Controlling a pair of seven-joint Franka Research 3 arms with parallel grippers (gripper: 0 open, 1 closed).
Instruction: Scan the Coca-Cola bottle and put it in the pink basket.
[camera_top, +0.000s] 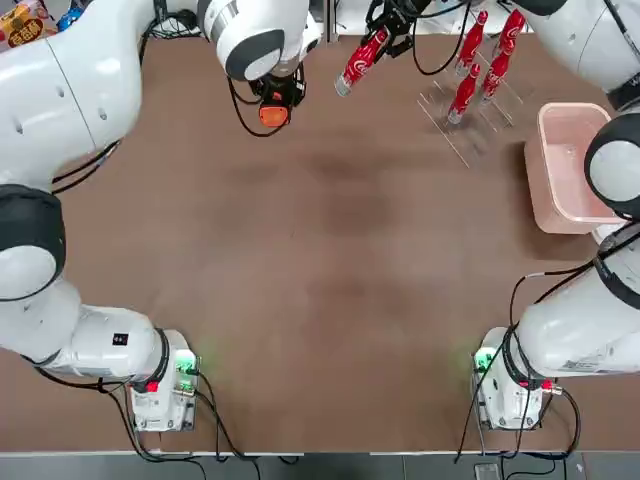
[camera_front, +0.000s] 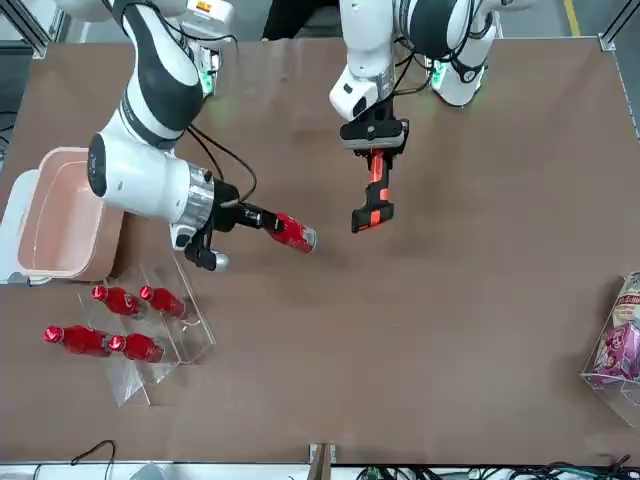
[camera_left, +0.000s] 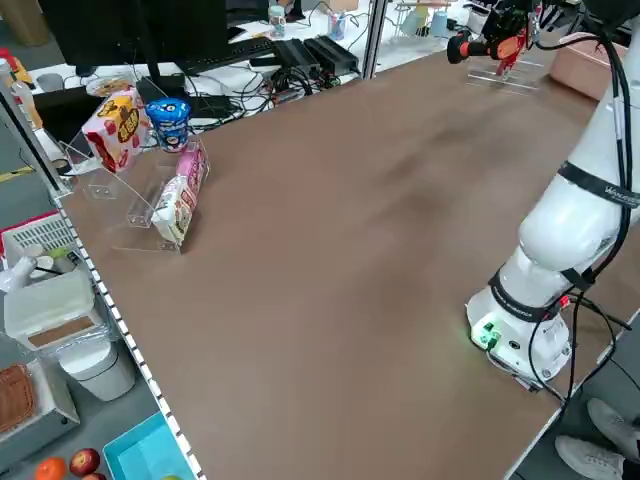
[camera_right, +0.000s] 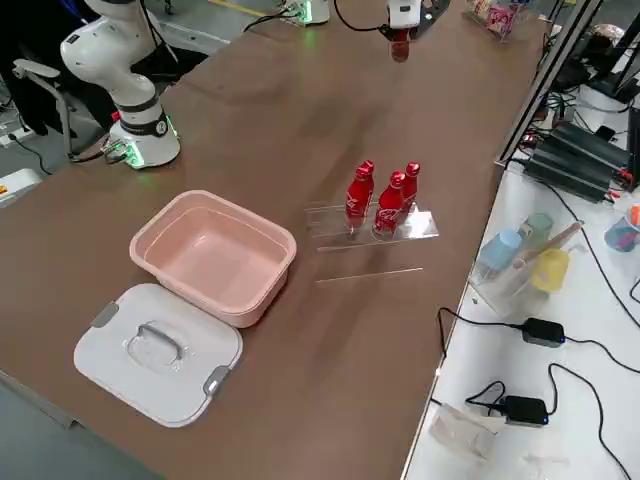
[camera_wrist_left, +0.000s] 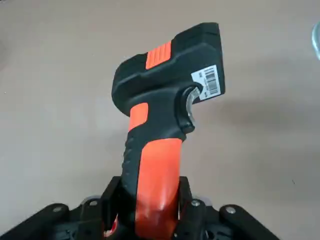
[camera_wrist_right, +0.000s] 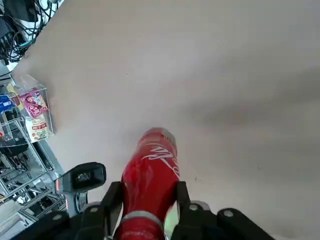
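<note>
Above the far middle of the tabletop (camera_top: 320, 300), the Coca-Cola bottle (camera_top: 362, 62) hangs in the air, clamped near its neck by the right pincer (camera_front: 262, 222), whose fingers are closed tight around it. The bottle lies nearly level, its base pointing toward the left arm's side.

It looks slim, rigid and smooth, so I judge it light but liable to slip or swing if gripped only at the narrow neck; a hold on the contoured body would give the pads more surface. The glossy label should not be covered, since the scanner needs to see it.

The left pincer (camera_wrist_left: 150, 220) is shut on the orange grip of a black and orange barcode scanner (camera_front: 373, 195), which hangs head down, near the bottle but apart from it. The left arm reaches across from its base; the right arm bends in from its own side, wrist turned so the bottle lies sideways.

4 more red bottles (camera_right: 385, 205) stand in a clear rack (camera_right: 375, 228). The pink basket (camera_right: 160, 235) sits open and empty on the right side, its white lid (camera_right: 155, 350) beside it.
</note>
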